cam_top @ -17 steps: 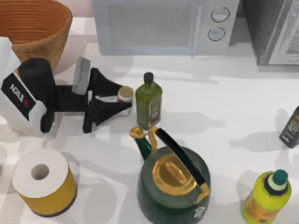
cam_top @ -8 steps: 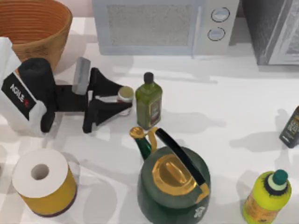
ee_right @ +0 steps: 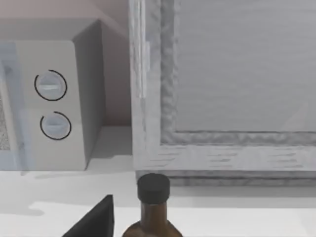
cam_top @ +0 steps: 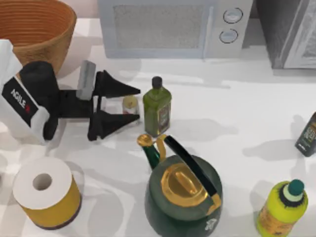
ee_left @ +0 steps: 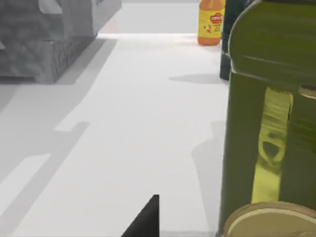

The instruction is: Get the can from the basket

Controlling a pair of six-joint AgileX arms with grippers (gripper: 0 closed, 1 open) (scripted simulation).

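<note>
The left gripper (cam_top: 129, 105) of the AgileX pair lies low over the worktop's left half, its black wedge fingers (cam_top: 114, 122) now spread wide to either side of the can (cam_top: 130, 104); half a second ago they were pinched on it. The can stands free on the white worktop (cam_top: 237, 113), upright between the fingers and touching neither that can be seen, just beside the olive-green bottle (cam_top: 157, 109) and well clear of the basket (cam_top: 34, 29) at the far left corner. By the look of it the can has been let go outside the basket, so the task seems all but done, with only the arm's withdrawal remaining. The can is a short whitish cylinder with a pale gold lid, whose rim shows close up in the left wrist view (ee_left: 270, 221) against the bottle's glossy square flank (ee_left: 269, 113). The basket is coiled, ribbed wicker in orange-brown. Nearer the front edge sit a dark green kettle (cam_top: 183, 193) with a brass lid and a roll of paper (cam_top: 45, 191) banded in yellow. The right gripper (ee_right: 91, 219) is parked near the worktop's right edge, one dark finger showing beside a brown bottle (ee_right: 153, 210); whether it is spread or closed cannot be told.
</note>
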